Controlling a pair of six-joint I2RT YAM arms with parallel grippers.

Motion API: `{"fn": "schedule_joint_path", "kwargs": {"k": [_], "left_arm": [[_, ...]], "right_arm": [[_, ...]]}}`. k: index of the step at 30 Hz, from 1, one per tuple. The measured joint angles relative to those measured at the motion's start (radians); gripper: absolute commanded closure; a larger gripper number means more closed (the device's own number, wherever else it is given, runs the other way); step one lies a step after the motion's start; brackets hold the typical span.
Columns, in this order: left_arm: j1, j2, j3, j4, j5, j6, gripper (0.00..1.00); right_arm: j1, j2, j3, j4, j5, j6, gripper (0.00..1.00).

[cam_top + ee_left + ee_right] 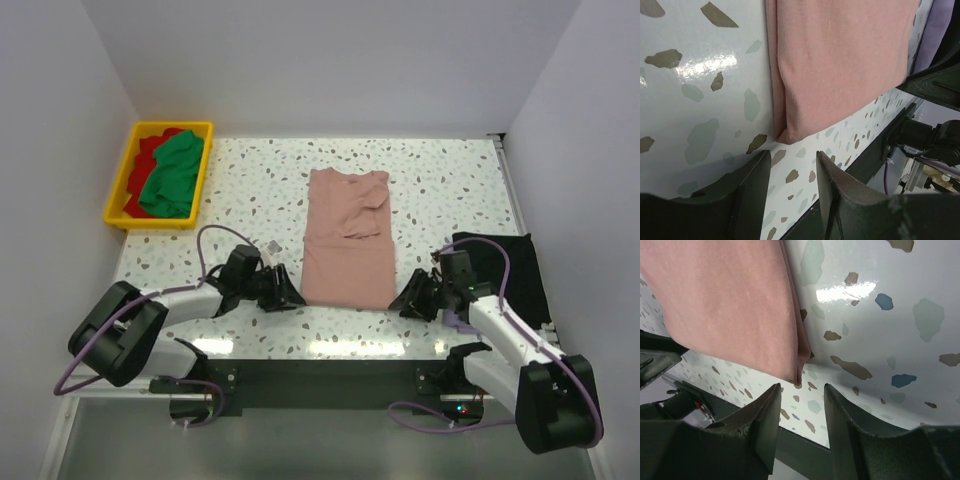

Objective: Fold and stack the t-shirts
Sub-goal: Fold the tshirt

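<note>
My left gripper [792, 159] and right gripper [801, 390] are hanging released at the near corners of the dusty-pink t-shirt [347, 240]; catching only the top layer is probably risking unfolding it.

free: bare table [250, 190] left of pink shirt [346, 240] | blocked: yellow bin [150, 223] far-left, black shirt [515, 265] right

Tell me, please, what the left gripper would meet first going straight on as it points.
Probably the near corner of the dusty-pink t-shirt, just ahead of the left gripper; depth is unclear.
</note>
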Motion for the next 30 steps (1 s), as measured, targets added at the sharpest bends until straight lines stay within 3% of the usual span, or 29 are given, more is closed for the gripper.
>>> {"fn": "schedule_joint_path", "kwargs": {"k": [17,30], "left_arm": [[-0.002,0.032,-0.001,0.06,0.0,-0.018,0.51],[-0.003,0.101,0.024,0.113,0.0,-0.018,0.6]], "right_arm": [[0.0,0.085,-0.031,0.147,-0.001,0.055,0.57],[0.0,0.127,-0.042,0.236,-0.012,0.09,0.63]]}}
